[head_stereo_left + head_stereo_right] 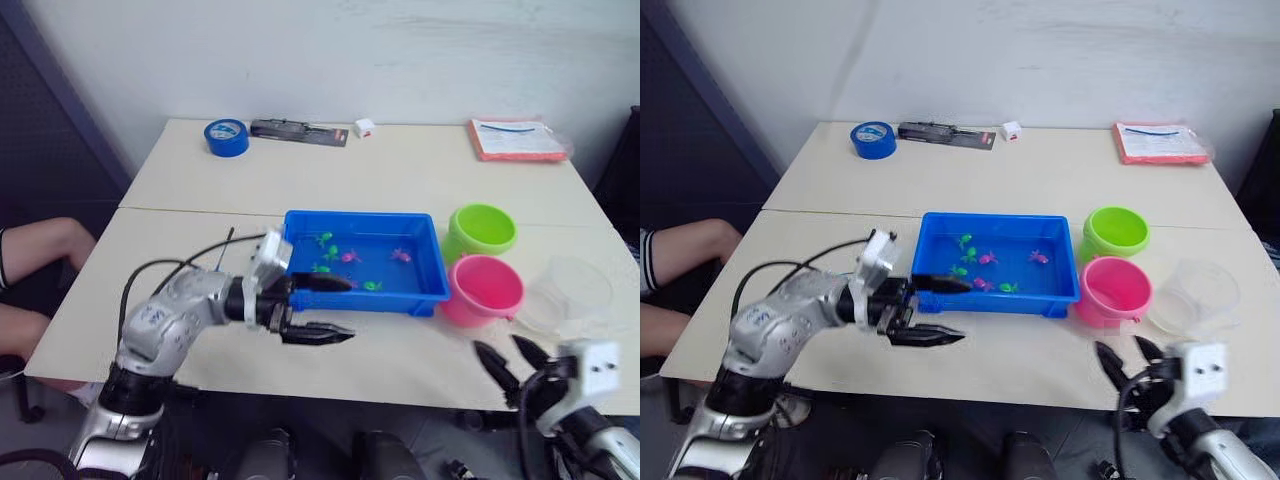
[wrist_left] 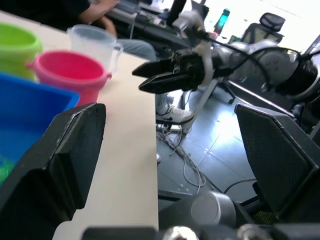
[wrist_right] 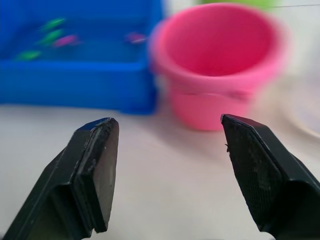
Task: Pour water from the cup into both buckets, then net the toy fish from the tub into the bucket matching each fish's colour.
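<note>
A person's bare knee (image 1: 45, 245) shows beyond the left edge of the table (image 1: 330, 180), well apart from the blue tub (image 1: 420, 262). At the far side of the table, behind the tub, lie a blue tape roll (image 1: 226, 137), a dark flat package (image 1: 299, 132) and a small white box (image 1: 364, 127).

The left gripper (image 1: 322, 308) hangs at the front left corner of the tub. Its 2 fingers are spread wide and hold nothing; the upper finger reaches over the tub's front rim and the lower one is over bare table in front of it. In front of the tub, a strip of bare table runs to the near edge.

The tub stands in the middle of the table. Inside it lie the toy fish, some green (image 1: 323, 240) and some pink (image 1: 401, 255), scattered near the middle and front.

Just right of the tub stand the 2 buckets: the green bucket (image 1: 481, 230) close to the tub's right rear corner, the pink bucket (image 1: 483, 290) at its right front corner. The 2 buckets are touching or nearly so. Right of the pink bucket, very close to it, stands the clear cup (image 1: 568, 293), near the right edge of the table.

The right gripper (image 1: 512, 365) is in front of the pink bucket, about at the near edge of the table, its 2 fingers well apart and empty. An orange folder (image 1: 516, 140) lies at the far right corner, behind the green bucket.
</note>
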